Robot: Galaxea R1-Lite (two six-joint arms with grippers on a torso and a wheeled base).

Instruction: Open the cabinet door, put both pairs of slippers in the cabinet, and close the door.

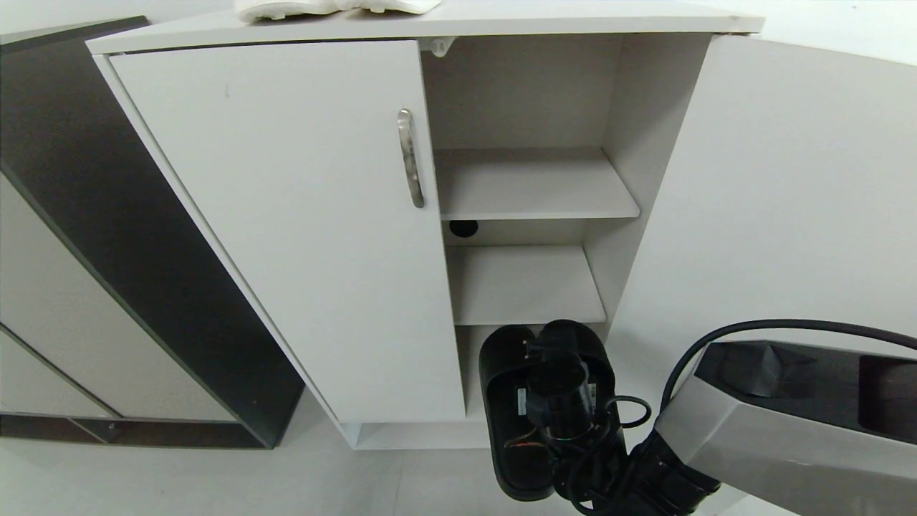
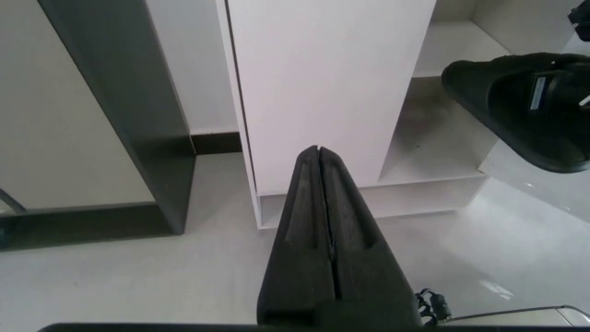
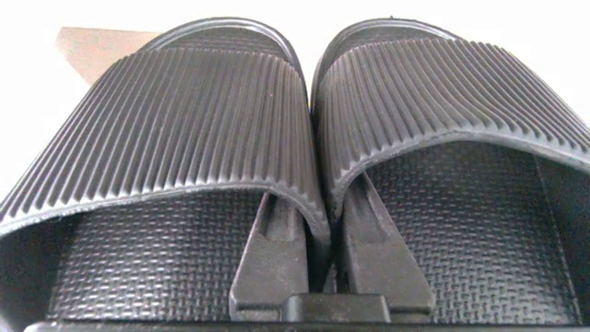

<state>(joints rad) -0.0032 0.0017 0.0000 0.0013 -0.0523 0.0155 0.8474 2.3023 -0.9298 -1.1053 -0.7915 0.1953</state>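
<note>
A pair of black slippers (image 1: 501, 390) hangs side by side in front of the white cabinet's (image 1: 286, 215) lowest compartment, toes toward the opening. My right gripper (image 1: 557, 358) is shut on them. In the right wrist view its fingers (image 3: 277, 249) reach under the ribbed straps (image 3: 184, 120) and pinch the two inner edges together. A pair of white slippers (image 1: 329, 7) lies on the cabinet top. My left gripper (image 2: 318, 161) is shut with nothing in it, low before the cabinet's closed left door, the black slippers (image 2: 525, 101) off to its side.
The right door (image 1: 774, 201) stands swung wide open; the left door with its metal handle (image 1: 410, 158) is closed. Two bare shelves (image 1: 534, 186) (image 1: 526, 283) sit above the bottom compartment. A dark panel (image 1: 107, 201) leans left of the cabinet.
</note>
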